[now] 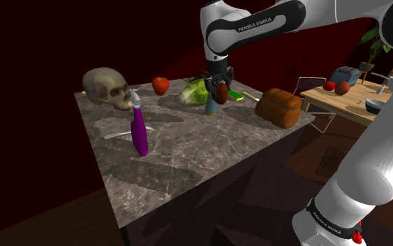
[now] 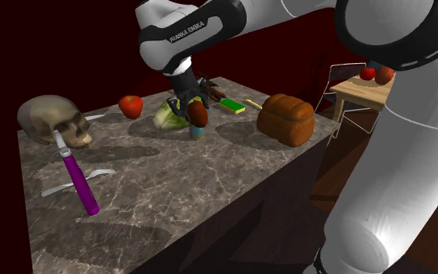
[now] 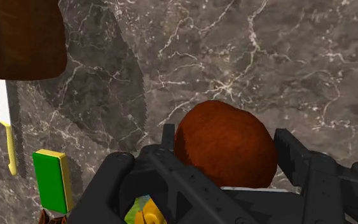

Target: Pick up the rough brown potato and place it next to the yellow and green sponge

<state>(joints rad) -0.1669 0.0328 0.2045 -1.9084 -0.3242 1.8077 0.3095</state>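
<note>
At far left of the shoulder view a skull [image 1: 107, 87] rests on the marbled desk [image 1: 188, 150], followed rightward by a purple spray bottle [image 1: 140, 131], a red fruit [image 1: 160, 85] and a lettuce [image 1: 195, 91]. Right of the lettuce, at upper centre, the end effector [image 1: 220, 88] is clenched on the potato [image 1: 221, 93], which appears lifted clear of the desk. Just right of it lies the sponge [image 1: 237, 95], then a loaf [image 1: 278, 107]. In the wrist view the reddish-brown potato [image 3: 225, 149] sits clasped between both black fingers [image 3: 298, 159], with the green-and-yellow sponge [image 3: 51, 180] and a yellow-handled knife [image 3: 7, 127] off to one side. Judged step: grasp done, transport in hand. The next move calls for a short carry towards the sponge, a descent onto bare marble beside it, clear of knife and loaf, then release.
</note>
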